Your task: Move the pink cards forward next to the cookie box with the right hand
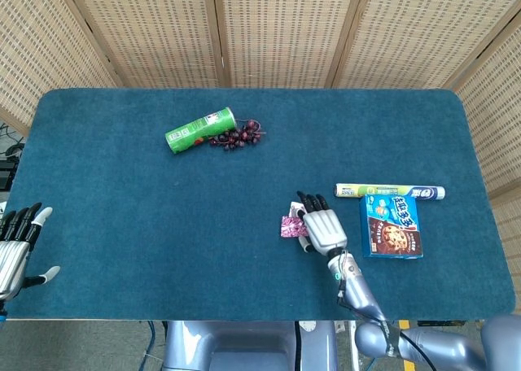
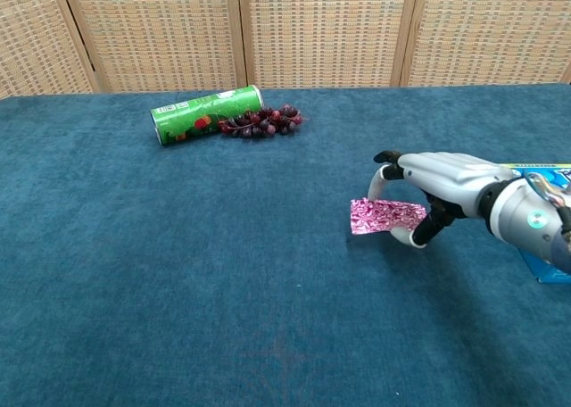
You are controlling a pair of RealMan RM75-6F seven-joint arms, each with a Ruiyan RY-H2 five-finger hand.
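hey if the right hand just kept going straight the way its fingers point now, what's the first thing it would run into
Probably nothing: the right hand points up the table, and the cloth ahead looks bare to the far edge. The cookie box lies beside that line.
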